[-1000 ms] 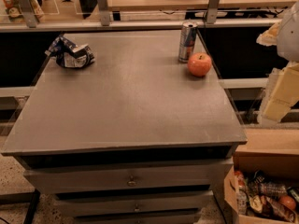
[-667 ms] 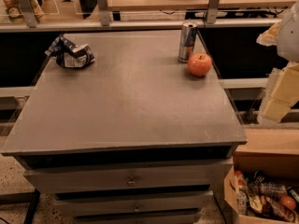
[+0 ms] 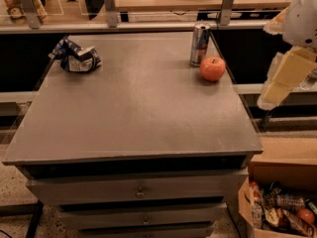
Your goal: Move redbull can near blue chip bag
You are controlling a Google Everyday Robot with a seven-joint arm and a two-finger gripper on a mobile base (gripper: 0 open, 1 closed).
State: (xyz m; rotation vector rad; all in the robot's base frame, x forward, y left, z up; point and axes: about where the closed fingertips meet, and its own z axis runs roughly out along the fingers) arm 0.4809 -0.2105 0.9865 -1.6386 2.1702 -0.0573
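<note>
The redbull can [image 3: 199, 44] stands upright at the far right of the grey table top [image 3: 143, 108], slim and silver with blue and red markings. A red-orange apple [image 3: 213, 68] sits just in front of it to the right, close to it. The blue chip bag [image 3: 77, 57] lies crumpled at the far left of the table, well apart from the can. A white and cream part of my arm [image 3: 290, 58] shows at the right edge, off the table and to the right of the can. My gripper is in view.
The table has drawers [image 3: 138, 192] below its front edge. A cardboard box [image 3: 280, 202] filled with snacks stands on the floor at the lower right. A counter with metal posts [image 3: 225, 4] runs behind the table.
</note>
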